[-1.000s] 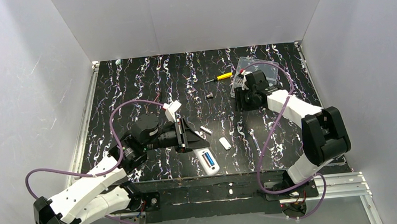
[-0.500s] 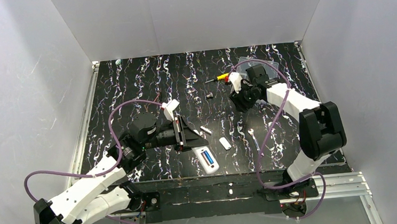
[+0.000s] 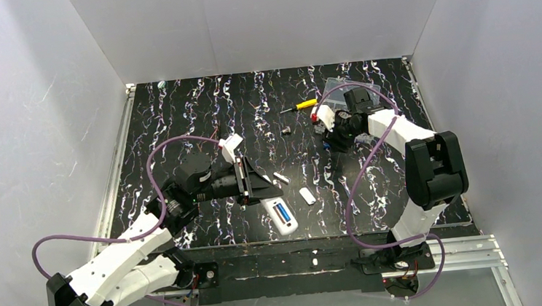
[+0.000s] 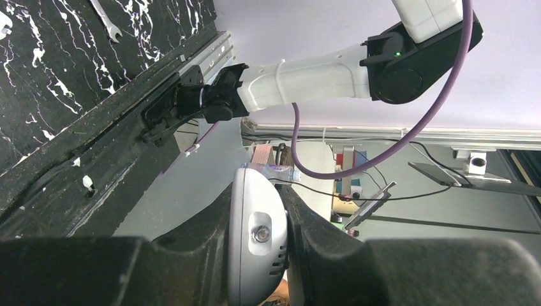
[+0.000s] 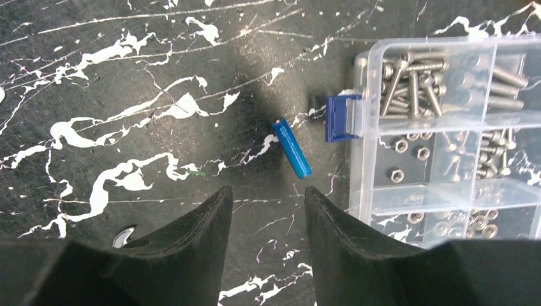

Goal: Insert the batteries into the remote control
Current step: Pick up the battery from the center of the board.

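I am working over the black table [image 3: 177, 116], with the clear box [image 5: 440, 131] of screws far right and the remote control [image 3: 282, 216] held near the front edge, blue showing in its bay. My left gripper [image 4: 258, 191] is clamping the remote control. My right gripper [image 5: 268, 194] is hovering half-spread, just short of the loose battery [image 5: 291, 148] lying slantwise beside the box's blue latch. I judge I should straddle it across its width, clear of the latch. Since a second ago, this gripper has been swinging left off the box.
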Controlling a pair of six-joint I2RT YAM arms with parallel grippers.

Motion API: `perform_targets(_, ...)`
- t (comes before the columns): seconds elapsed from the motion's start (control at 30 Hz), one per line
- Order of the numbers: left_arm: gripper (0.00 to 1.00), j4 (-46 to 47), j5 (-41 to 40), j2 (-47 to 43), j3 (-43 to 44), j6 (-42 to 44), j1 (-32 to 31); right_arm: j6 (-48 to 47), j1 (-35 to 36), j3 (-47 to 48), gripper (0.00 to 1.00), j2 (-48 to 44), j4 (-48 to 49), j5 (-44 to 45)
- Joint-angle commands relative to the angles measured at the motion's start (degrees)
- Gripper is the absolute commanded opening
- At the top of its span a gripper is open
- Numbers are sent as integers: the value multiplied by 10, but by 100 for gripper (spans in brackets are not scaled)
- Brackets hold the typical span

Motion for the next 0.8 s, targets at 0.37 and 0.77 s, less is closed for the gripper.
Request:
perform_targets(0.37, 0, 45, 45, -17, -2, -20, 25, -93, -1, 4, 48, 46, 25, -68)
perform_targets(0.77, 0, 69, 62, -10, -7, -41, 47, -77, 3, 48, 46, 83, 1, -30)
